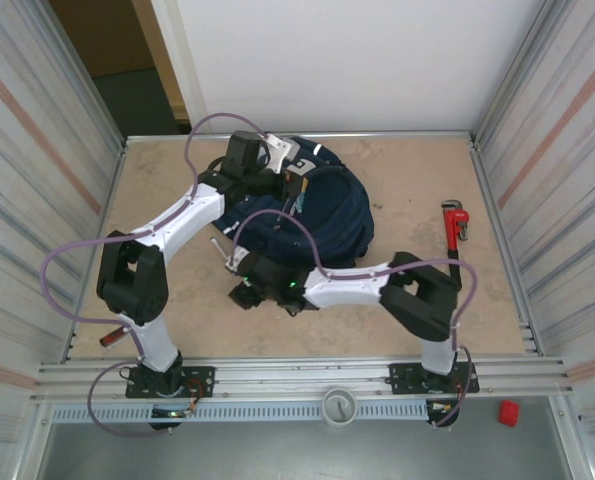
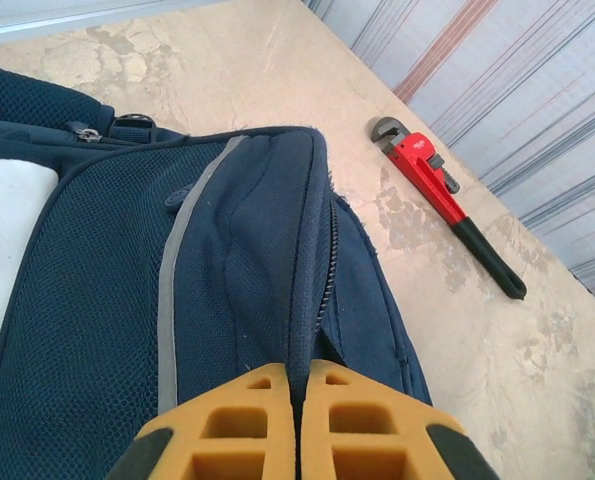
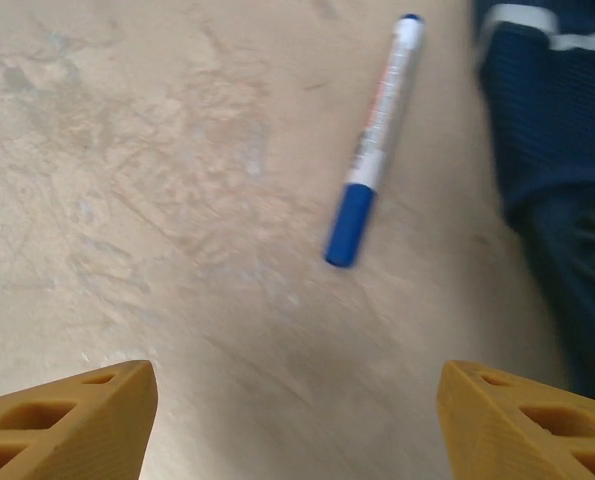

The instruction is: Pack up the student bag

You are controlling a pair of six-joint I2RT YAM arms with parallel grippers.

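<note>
student bag [image 1: 337,215]: rounded navy mesh backpack on mottled beige bench [image 1: 417,200] | left gripper [image 2: 297,385]: orange fingers [image 2: 247,425] pinched shut on bag's zipper seam | right gripper [image 3: 297,375]: spread open beside bag, near slim blue-capped marker [image 3: 372,150]

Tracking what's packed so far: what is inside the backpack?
The inside of the backpack is covered by its navy fabric; contents cannot be seen. A marker and a wrench lie outside, on the table.

place: robot lab test cell | evidence: striped wallpapered walls [image 1: 22,150] around a stone-look table [image 1: 417,200]; white robot arms [image 1: 177,224] bolted on an aluminium rail [image 1: 297,372] at its edge
</note>
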